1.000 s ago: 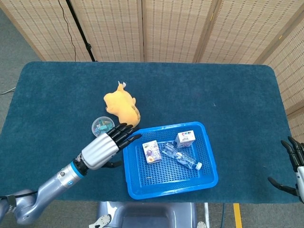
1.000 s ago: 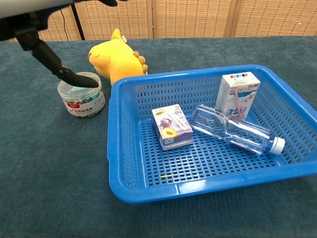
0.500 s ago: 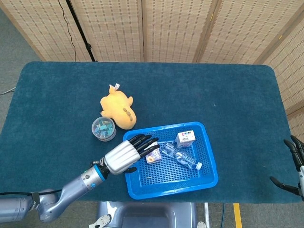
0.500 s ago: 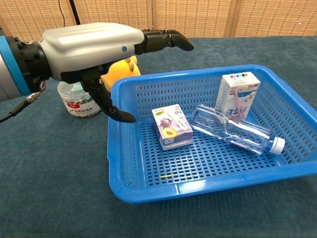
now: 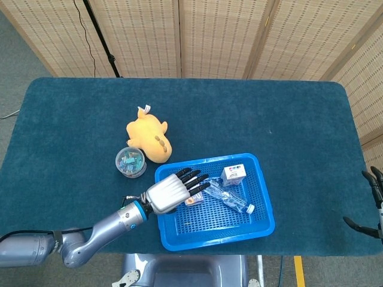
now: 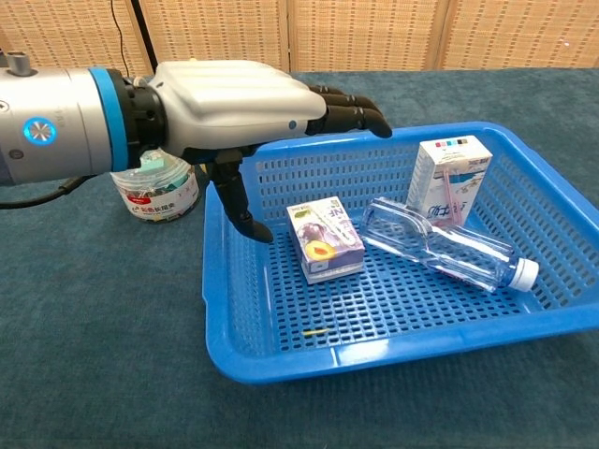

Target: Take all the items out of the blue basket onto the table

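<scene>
One purple carton (image 6: 324,239) just beneath open left hand (image 6: 245,105)

Sitting in my one blue basket (image 6: 225,309): two cartons (image 6: 324,238) (image 6: 447,178) and one bottle (image 6: 440,245); on my worktop (image 5: 269,113), one plush toy (image 5: 149,139), one jar (image 5: 130,162).

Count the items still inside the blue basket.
3. A purple carton lies at the left of the blue basket, a white carton stands at the back, and a clear bottle lies between them. Nothing seems hidden.
</scene>
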`<state>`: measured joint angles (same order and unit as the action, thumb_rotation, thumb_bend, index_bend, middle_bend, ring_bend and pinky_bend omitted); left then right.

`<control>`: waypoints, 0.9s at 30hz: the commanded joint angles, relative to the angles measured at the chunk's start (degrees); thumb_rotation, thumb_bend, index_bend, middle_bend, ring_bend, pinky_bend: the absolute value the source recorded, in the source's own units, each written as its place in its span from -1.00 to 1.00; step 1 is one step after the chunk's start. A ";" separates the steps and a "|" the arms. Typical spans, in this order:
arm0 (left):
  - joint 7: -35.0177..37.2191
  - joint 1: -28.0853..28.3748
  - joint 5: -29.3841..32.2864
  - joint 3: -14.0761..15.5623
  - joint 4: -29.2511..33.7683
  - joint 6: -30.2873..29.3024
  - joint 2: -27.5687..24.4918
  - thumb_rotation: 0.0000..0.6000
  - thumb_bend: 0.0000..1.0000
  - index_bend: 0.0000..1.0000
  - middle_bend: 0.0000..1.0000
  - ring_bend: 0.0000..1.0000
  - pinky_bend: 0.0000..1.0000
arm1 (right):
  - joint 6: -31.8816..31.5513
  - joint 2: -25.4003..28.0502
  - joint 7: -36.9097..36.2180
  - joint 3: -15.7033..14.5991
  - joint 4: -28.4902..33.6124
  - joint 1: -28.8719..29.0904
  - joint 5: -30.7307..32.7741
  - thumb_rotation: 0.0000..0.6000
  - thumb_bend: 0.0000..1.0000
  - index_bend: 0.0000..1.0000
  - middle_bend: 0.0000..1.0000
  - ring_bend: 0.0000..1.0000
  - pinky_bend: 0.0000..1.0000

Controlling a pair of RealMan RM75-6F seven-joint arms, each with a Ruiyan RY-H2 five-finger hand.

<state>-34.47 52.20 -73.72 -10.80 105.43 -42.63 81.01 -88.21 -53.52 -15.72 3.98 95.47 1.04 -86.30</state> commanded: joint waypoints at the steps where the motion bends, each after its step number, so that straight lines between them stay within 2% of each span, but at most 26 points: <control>1: -5.65 4.35 7.93 -0.57 -0.34 2.54 0.19 1.00 -0.79 -1.00 -1.00 -1.00 -0.73 | 0.82 0.01 -0.54 0.62 -0.40 0.34 1.28 1.00 -1.00 -1.00 -1.00 -1.00 -1.00; 5: -9.27 7.29 13.41 0.70 -2.56 1.81 2.77 1.00 -0.79 -1.00 -1.00 -1.00 -0.74 | 1.76 0.02 -0.91 0.94 -0.78 0.60 2.32 1.00 -1.00 -1.00 -1.00 -1.00 -1.00; 12: -11.00 10.34 18.44 2.63 -7.10 0.42 6.64 1.00 -0.79 -1.00 -1.00 -1.00 -0.73 | 2.23 0.05 -1.30 1.19 -1.06 0.66 2.89 1.00 -1.00 -1.00 -1.00 -1.00 -1.00; 19: -10.33 11.34 19.40 5.01 -8.95 -0.59 8.06 1.00 -0.79 -1.00 -1.00 -1.00 -0.73 | 2.35 0.16 -1.74 1.39 -1.25 0.57 3.25 1.00 -1.00 -1.00 -1.00 -1.00 -1.00; 27: -7.32 11.11 16.62 6.78 -10.46 -1.12 9.30 1.00 -0.79 -1.00 -1.00 -1.00 -0.73 | 2.18 0.23 -2.01 1.47 -1.27 0.45 3.09 1.00 -1.00 -1.00 -1.00 -1.00 -1.00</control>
<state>-42.03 63.34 -56.88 -4.21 95.17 -43.65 90.07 -86.04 -53.30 -17.73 5.45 94.19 1.48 -83.21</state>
